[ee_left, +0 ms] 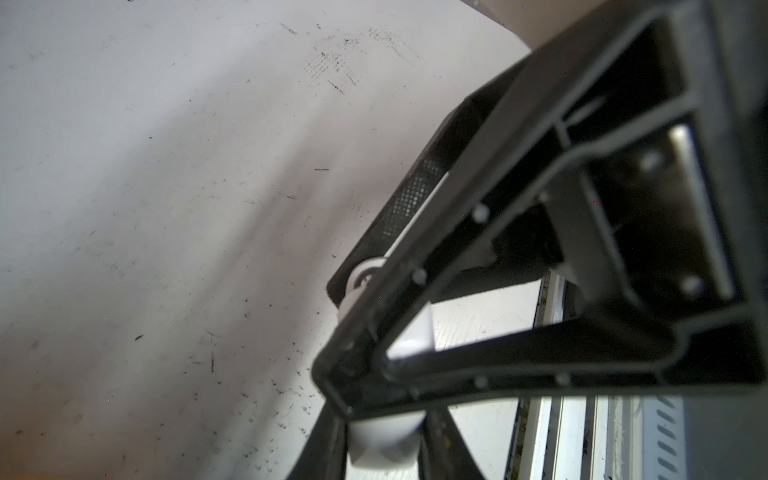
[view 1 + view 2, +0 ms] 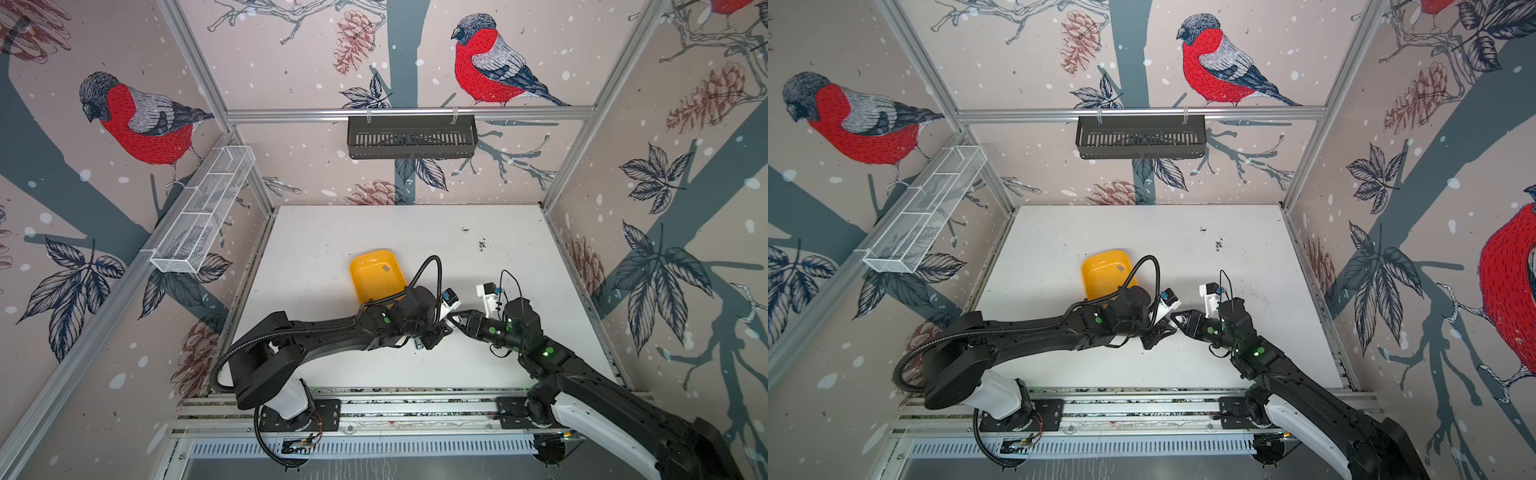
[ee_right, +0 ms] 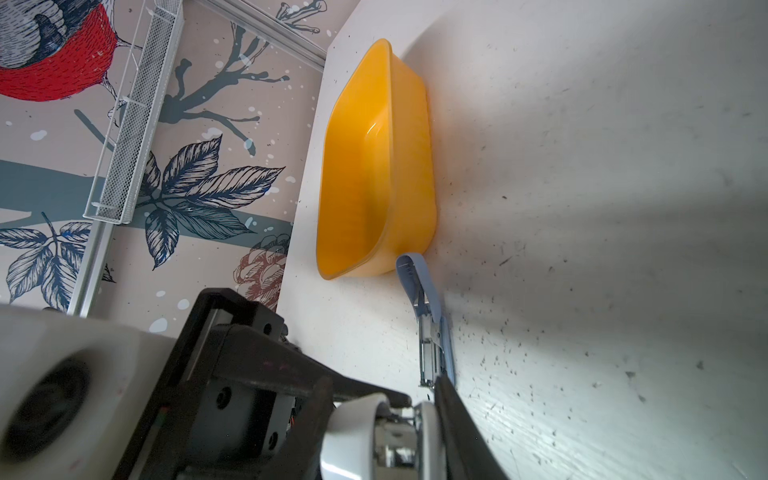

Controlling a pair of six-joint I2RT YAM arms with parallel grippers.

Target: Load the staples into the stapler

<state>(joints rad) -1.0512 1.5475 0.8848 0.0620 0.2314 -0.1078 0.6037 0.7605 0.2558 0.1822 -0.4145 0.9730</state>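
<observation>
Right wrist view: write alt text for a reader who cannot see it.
A small pale-blue stapler, apparently hinged open, lies on a scuffed white table, one end beside a corner of a yellow plastic tub, the other hidden behind dark robot parts. Bird-and-leaf wallpaper and a white mesh basket fill the background.

A yellow tub (image 2: 368, 282) sits on the white surface (image 2: 332, 232). Little dark specks (image 2: 482, 244) lie well apart from it. A white wire basket (image 2: 203, 212) and a black basket (image 2: 411, 137) hang on the bird walls (image 2: 124, 124).
</observation>
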